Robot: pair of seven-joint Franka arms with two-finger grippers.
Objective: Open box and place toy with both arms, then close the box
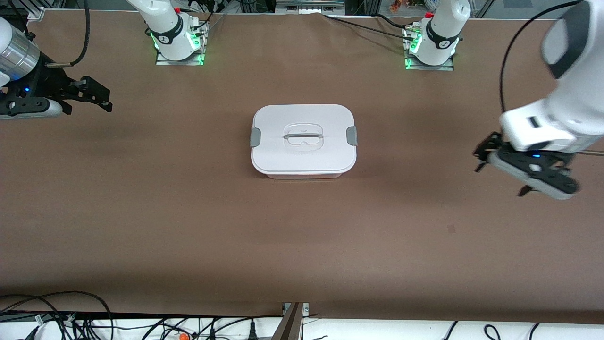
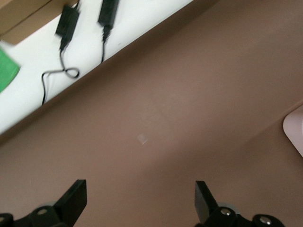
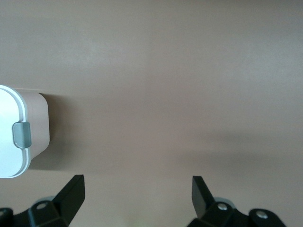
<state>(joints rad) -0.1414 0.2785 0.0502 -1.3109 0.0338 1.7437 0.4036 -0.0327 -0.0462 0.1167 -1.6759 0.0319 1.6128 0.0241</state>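
The box stands in the middle of the brown table with its white lid on; a grey clip sits at each short end. The toy is out of view. My left gripper hangs open and empty over the table toward the left arm's end; its wrist view shows bare table and a corner of the box. My right gripper hangs open and empty over the right arm's end; its wrist view shows the box's end with one clip.
Both arm bases stand along the table edge farthest from the front camera. Loose cables lie along the nearest edge. A small pale mark is on the table near the left gripper. Power adapters lie off the table.
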